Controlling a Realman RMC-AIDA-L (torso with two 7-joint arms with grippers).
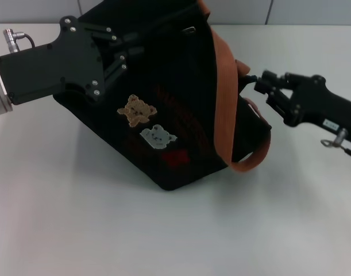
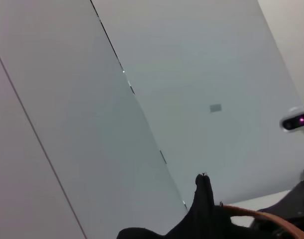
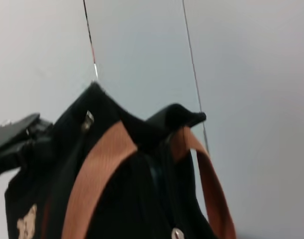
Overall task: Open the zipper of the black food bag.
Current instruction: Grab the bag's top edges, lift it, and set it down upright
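Note:
The black food bag (image 1: 181, 115) stands tilted on the white table, its tan bear and white animal patches facing me. One orange-brown strap (image 1: 222, 86) runs over its top. My left gripper (image 1: 131, 50) is shut on the bag's upper left edge. My right gripper (image 1: 257, 82) is pinched shut at the bag's right end, on a small dark tab where the zipper ends. In the right wrist view the zipper (image 3: 154, 174) runs as a dark line between the two straps, with a small silver metal piece (image 3: 177, 233) at its near end.
White table (image 1: 77, 218) spreads in front of and left of the bag. A grey panelled wall (image 2: 191, 99) stands behind. A loop of strap (image 1: 253, 161) hangs off the bag's right side, below my right gripper.

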